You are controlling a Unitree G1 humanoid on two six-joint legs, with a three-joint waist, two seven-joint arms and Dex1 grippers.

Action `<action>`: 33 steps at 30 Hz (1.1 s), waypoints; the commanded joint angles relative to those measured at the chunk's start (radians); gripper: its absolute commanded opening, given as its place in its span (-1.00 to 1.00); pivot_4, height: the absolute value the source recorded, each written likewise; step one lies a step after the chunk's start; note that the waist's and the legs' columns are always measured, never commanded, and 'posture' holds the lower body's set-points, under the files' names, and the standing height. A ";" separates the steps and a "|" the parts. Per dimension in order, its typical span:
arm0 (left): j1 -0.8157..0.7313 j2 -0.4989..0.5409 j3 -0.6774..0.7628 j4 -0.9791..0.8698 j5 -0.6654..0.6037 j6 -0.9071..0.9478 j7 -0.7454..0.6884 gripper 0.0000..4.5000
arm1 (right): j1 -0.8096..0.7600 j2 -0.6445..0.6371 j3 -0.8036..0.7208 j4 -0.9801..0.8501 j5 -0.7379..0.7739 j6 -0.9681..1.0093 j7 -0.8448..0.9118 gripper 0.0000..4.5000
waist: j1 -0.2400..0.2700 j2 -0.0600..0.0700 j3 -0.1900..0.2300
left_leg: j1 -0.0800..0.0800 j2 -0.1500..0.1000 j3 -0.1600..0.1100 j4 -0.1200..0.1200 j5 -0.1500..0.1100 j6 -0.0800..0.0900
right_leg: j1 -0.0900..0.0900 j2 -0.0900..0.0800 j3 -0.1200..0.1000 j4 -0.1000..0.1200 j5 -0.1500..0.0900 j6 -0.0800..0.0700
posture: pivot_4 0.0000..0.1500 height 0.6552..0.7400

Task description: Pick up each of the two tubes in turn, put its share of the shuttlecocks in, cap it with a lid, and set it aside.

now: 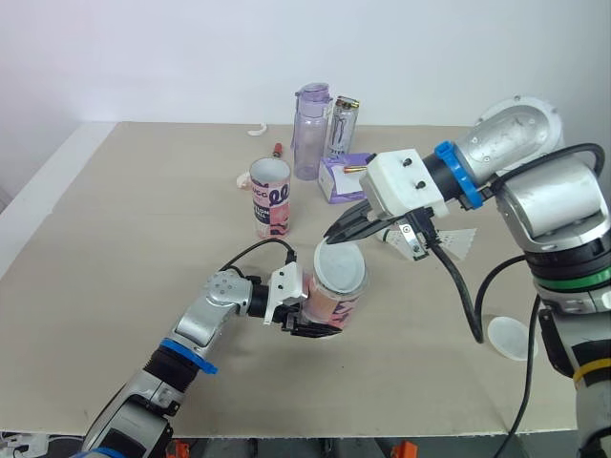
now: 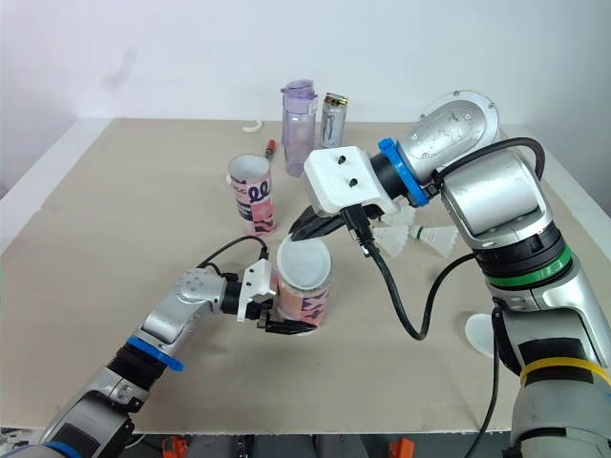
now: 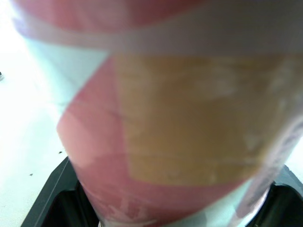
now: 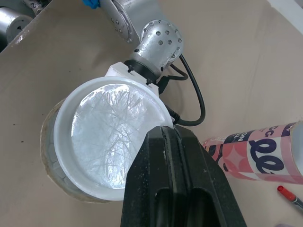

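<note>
Toward the back of the table [image 1: 115,239], an open second tube [image 1: 270,198] stands upright. In front of it and a little to the right, the left gripper [image 1: 313,327] clamps the lower part of the tube [image 1: 336,303] near the table's middle. The right gripper [image 1: 336,230], fingers pressed together on the rim of a translucent lid [image 4: 111,132], holds it over that tube's mouth slightly off-centre, feathers showing through; farther right lie loose shuttlecocks [image 1: 463,243] and a spare lid [image 1: 507,337].
</note>
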 commanded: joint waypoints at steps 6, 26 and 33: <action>0.019 0.031 -0.010 0.068 0.059 0.039 0.026 0.47 | -0.030 -0.027 -0.029 -0.026 0.017 0.012 0.044 -0.99 | 0.000 0.000 0.000 | 0.000 0.000 0.000 0.000 0.000 0.000 | 0.000 0.000 0.000 0.000 0.000 0.000 | 1.00 1.00; 0.013 0.024 -0.014 0.077 0.060 0.037 0.029 0.47 | -0.054 -0.042 -0.038 -0.033 0.051 0.040 0.042 -0.99 | 0.000 0.000 0.000 | 0.000 0.000 0.002 0.000 0.000 0.000 | -0.004 -0.001 0.001 0.000 0.000 0.000 | 1.00 1.00; 0.016 0.023 -0.017 0.076 0.061 0.036 0.028 0.47 | -0.066 -0.051 -0.037 -0.030 0.049 0.037 0.044 -0.99 | 0.000 0.000 0.000 | 0.000 0.000 0.002 0.000 0.000 0.000 | -0.004 -0.001 0.001 0.000 0.000 0.000 | 1.00 1.00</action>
